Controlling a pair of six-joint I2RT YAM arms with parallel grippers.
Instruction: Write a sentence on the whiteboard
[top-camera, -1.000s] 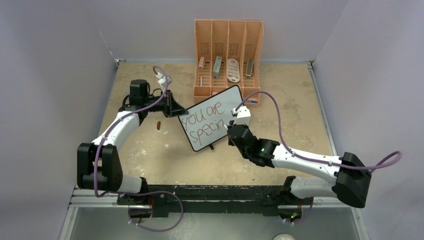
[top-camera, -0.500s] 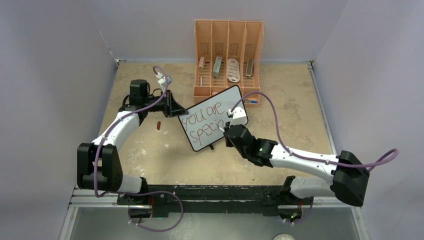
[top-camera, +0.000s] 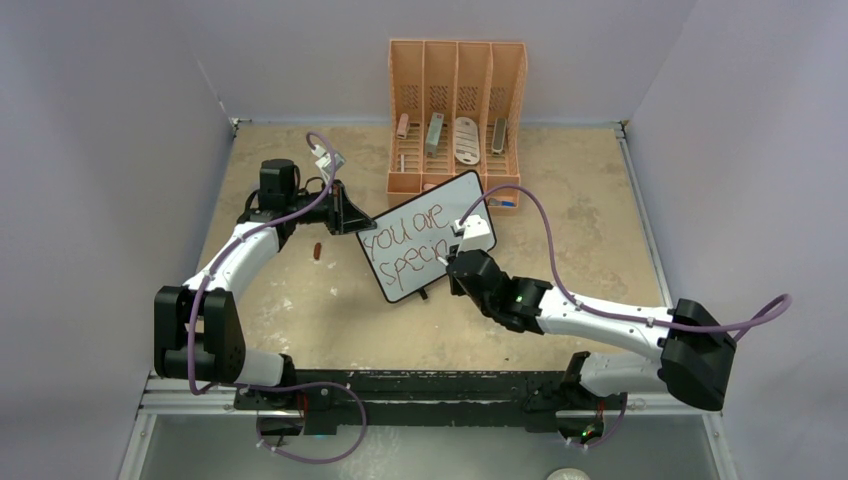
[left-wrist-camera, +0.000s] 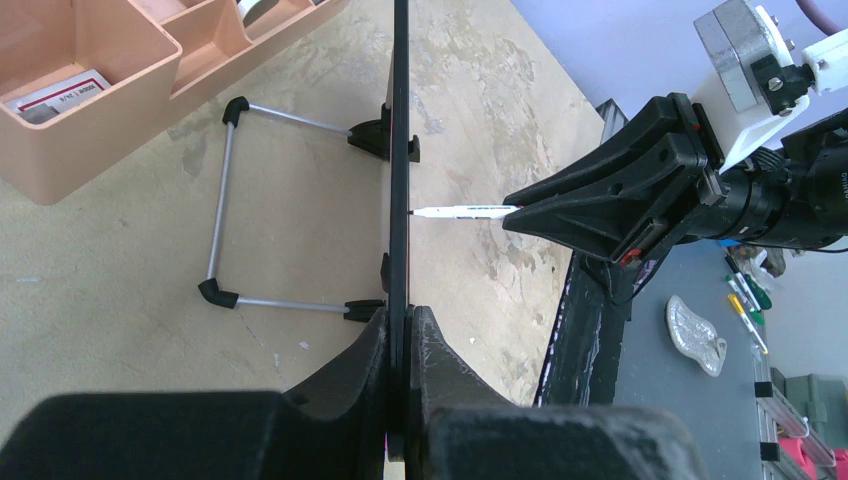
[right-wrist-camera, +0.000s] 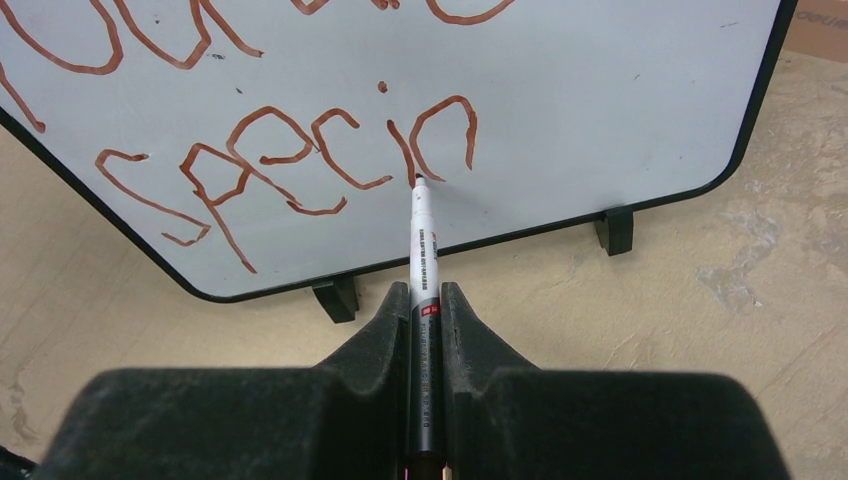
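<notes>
Seemingly, red-brown sentence reads "you are speci".

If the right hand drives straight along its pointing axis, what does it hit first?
The whiteboard. The marker clamped in the right hand leads, and its tip looks already on the board face by the last red-brown letter, judging from both wrist views.

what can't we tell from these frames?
- Top view: the right gripper covers the whiteboard where the second line of the sentence ends.
- Right wrist view: the first line is cut off by the upper edge.
- Left wrist view: the whiteboard is edge-on, so no writing shows.
- Top view: things in the orange organizer and a small red-brown item on the table are too small to identify.
</notes>
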